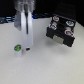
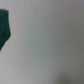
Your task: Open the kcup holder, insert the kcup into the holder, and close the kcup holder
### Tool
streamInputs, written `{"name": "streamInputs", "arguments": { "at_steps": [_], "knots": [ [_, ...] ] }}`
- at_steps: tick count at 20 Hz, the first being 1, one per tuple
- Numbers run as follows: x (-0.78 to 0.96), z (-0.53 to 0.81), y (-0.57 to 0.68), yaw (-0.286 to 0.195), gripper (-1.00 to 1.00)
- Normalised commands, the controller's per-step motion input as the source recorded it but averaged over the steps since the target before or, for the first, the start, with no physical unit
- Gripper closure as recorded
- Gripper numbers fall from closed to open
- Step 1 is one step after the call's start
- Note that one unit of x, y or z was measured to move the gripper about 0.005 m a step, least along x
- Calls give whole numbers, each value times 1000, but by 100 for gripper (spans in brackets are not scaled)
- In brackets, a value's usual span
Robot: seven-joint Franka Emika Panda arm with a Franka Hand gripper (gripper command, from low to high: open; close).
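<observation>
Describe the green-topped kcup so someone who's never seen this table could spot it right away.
Start at the black kcup holder toward the exterior view's right, its tray showing red-and-white pods. Move across the pale table toward the left, to the white claw reaching down. The kcup sits just left of it: tiny, alone on the table, the only green-topped one.

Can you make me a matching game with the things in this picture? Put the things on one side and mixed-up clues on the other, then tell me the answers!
Things:
1. the kcup
2. the kcup holder
3. the gripper
4. the table

Clues:
A. black box with its tray pulled out, on the exterior view's right
B. plain white surface under everything
C. tiny, with a green top, lying on the table at the exterior view's left
D. tall and white, reaching down right beside the little pod

Right pairs: 1-C, 2-A, 3-D, 4-B
</observation>
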Motion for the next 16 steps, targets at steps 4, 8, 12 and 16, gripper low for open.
{"name": "streamInputs", "arguments": {
  "at_steps": [4,8,12,16],
  "knots": [
    [-169,-427,-503,-277,-100],
    [-115,-394,-490,-284,-100],
    [-56,-323,-270,-256,-100],
    [-51,-246,-27,-193,-100]
  ]
}}
